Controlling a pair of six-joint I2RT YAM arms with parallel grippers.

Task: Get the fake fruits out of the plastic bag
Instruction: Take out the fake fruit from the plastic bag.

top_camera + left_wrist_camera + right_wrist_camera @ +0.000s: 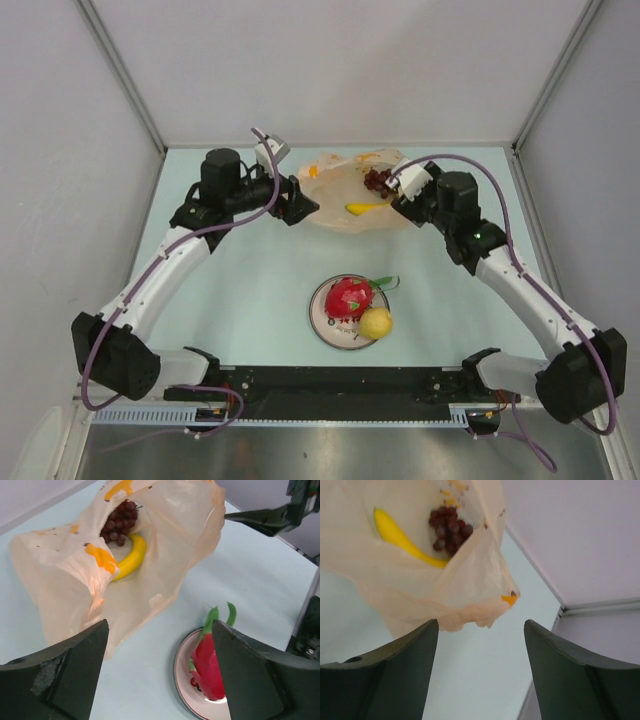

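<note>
- round white plate (pixel 322 318), thin dark line around its rim
- pale blue table (pixel 250 280) under the plate
- black rail (pixel 340 385) just on the plate's near side
- grey wall panels (pixel 330 60) well beyond the plate, also on both flanks

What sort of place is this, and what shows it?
Probably a robot test cell in a lab: left arm and right arm bolted to a pale table, plain walls closing it in, fake fruits staged in a bag and on a plate.
</note>
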